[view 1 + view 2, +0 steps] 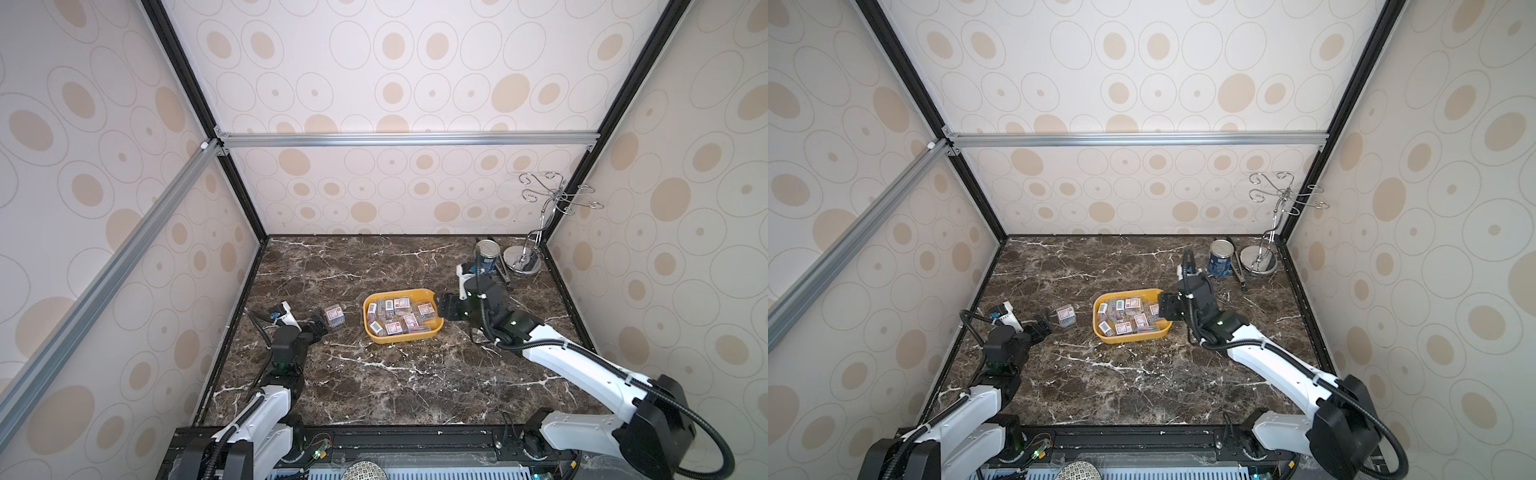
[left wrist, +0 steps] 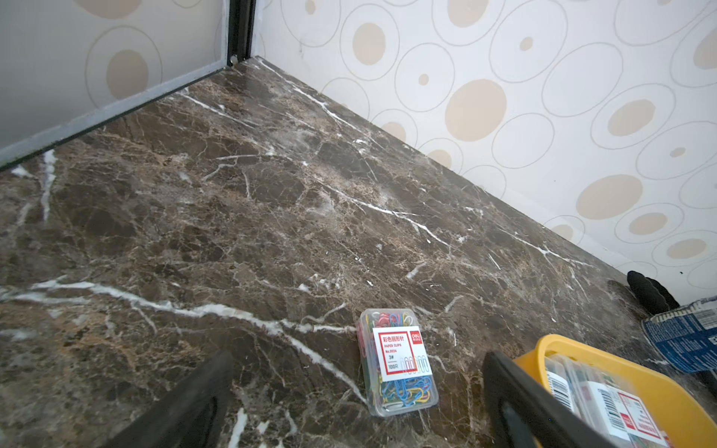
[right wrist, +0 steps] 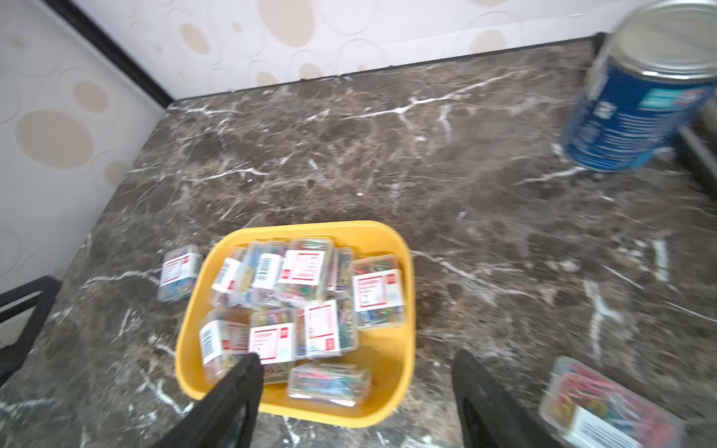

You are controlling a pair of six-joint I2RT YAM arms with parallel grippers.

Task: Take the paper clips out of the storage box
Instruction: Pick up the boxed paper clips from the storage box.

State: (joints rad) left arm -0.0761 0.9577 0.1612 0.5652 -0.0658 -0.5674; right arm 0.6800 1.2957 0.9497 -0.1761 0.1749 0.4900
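The storage box (image 1: 400, 338), a shallow yellow plastic tray with rounded corners, sits mid-table on the dark brown, white-veined marble tabletop (image 1: 374, 386). It is heaped with paper clips (image 1: 402, 306) in small clear hard cases with white-and-red labels. 2 more lie out on the marble. 1 loose box (image 2: 397, 360) rests just ahead of the left gripper (image 1: 321, 323), whose black jaws gape fully wide, empty. The other loose box (image 3: 609, 403) lies beside the right gripper (image 3: 357, 356), which is spread wide over the tray's right end, holding nothing.
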